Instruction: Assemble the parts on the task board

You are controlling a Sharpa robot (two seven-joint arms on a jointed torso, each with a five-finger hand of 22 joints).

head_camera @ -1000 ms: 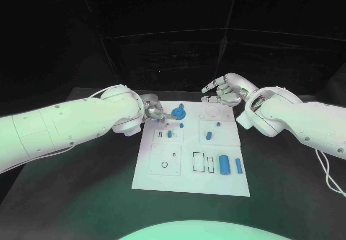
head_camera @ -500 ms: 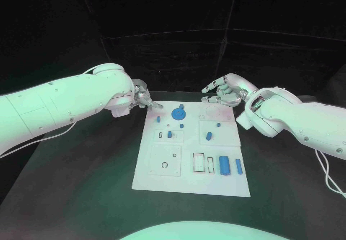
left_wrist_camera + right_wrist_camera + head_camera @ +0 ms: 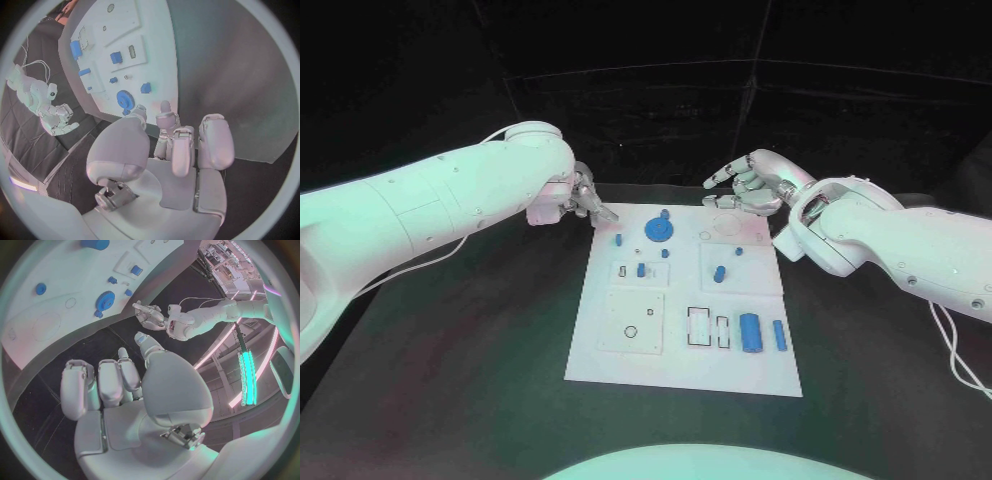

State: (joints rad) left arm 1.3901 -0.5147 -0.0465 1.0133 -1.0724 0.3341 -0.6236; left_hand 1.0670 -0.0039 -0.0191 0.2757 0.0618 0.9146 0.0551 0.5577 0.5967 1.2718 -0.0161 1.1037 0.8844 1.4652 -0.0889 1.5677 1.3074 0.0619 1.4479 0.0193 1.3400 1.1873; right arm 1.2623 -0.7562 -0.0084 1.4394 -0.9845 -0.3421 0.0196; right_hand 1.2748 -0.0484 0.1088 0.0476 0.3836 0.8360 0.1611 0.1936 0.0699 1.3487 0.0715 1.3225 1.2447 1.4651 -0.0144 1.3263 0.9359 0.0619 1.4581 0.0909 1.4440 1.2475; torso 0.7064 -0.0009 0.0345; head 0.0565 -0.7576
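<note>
Withdrawn off the white rectangular task board point(image 3: 684, 300), the silver left hand point(image 3: 578, 200) hovers beside its far-left corner, fingers loosely spread, empty. Nearest lies the small blue block, at the board's far left; the right hand point(image 3: 751, 185) hangs curled, empty.

Head cam looks down from above, well back from the task board point(image 3: 684, 300). Each wrist cam sits close behind its own hand, facing the board's far end. All three share the blue gear point(image 3: 658, 230) point(image 3: 125, 101) point(image 3: 104, 300).
</note>
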